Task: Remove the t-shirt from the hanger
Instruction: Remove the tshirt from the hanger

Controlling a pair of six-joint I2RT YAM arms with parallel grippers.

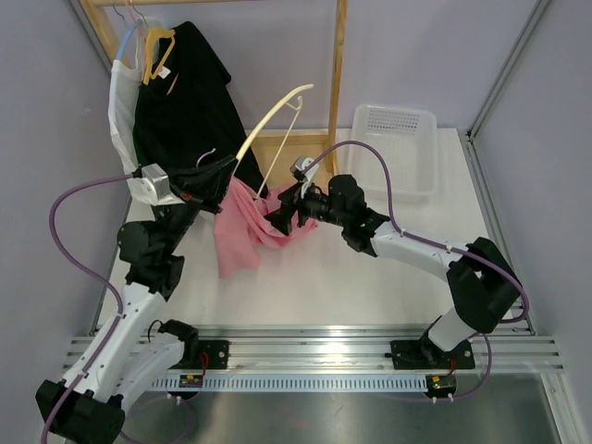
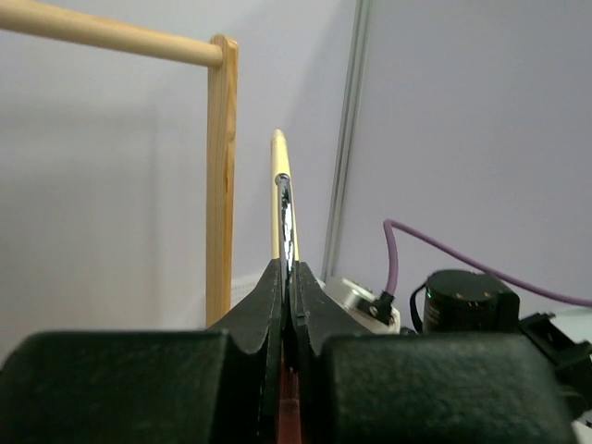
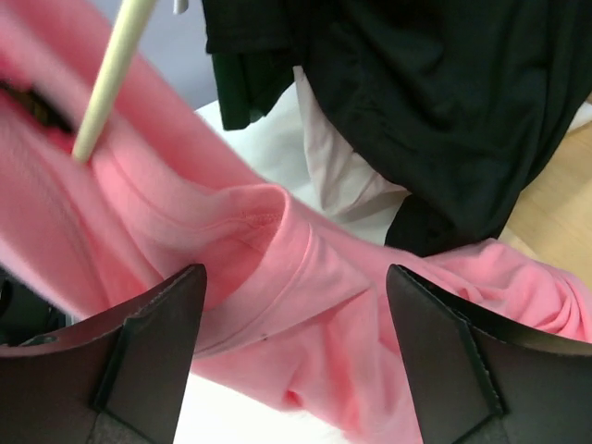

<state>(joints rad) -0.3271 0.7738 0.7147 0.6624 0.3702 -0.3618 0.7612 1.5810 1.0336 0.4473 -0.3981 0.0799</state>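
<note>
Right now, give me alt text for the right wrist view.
The right gripper, open, frames a crumpled pink t-shirt over the white table. A cream hanger arm runs into the shirt at upper left; a black garment hangs behind.

Pink t-shirt (image 1: pixel 242 231), crumpled, centre of the top view. It is bunched on the low end of the hanger (image 1: pixel 273 116), sagging to the bench (image 1: pixel 324 287), with one fold pulled right. Hanger is cream, curved, tilted, its free arm rising to upper centre and its hook clamped in the closed left gripper (image 2: pixel 286 277). Right wrist view: shirt (image 3: pixel 305 277) fills the frame, stitched hem showing; hanger tip (image 3: pixel 111 79) pokes into the fabric at upper left.
</note>
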